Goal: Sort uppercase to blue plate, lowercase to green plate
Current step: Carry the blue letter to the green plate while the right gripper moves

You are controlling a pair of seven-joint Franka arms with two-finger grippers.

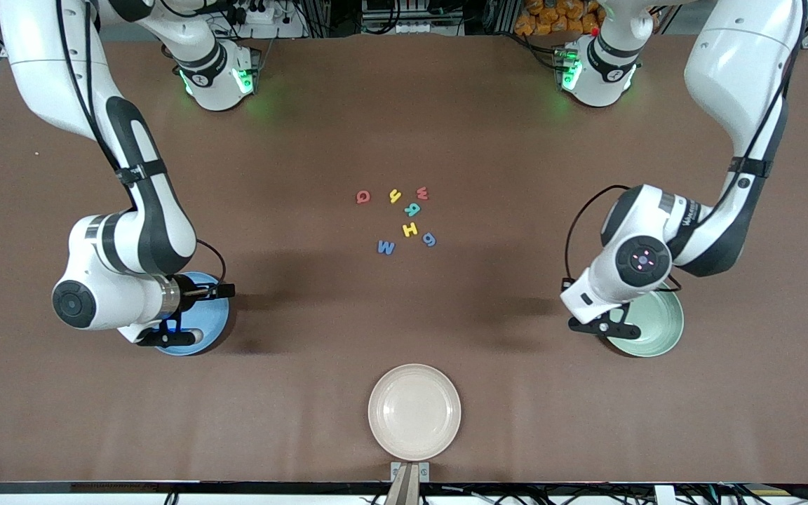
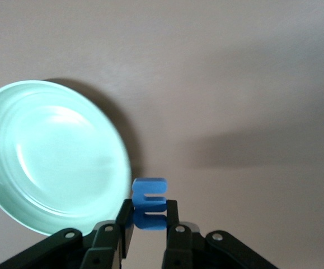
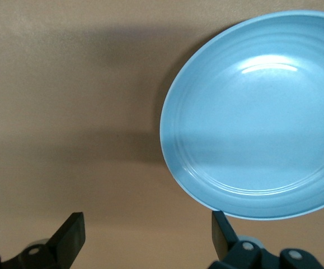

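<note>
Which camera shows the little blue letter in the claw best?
The left wrist view: the blue letter sits pinched in the left claw, beside the green plate. In the front view the arm hides it. The right wrist view shows only the blue plate.

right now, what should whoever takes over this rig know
Left gripper: shut on a small blue letter, just beside the green plate, not yet over it.
Right gripper: open, empty, waiting by the blue plate.
Both plates are empty, so nothing is sorted yet.
Mid-table cluster: red Q, yellow y, red w, teal R, yellow H, blue g, blue M.
The cream plate is unused.
Left to do: drop the held letter, then sort the other seven.
</note>
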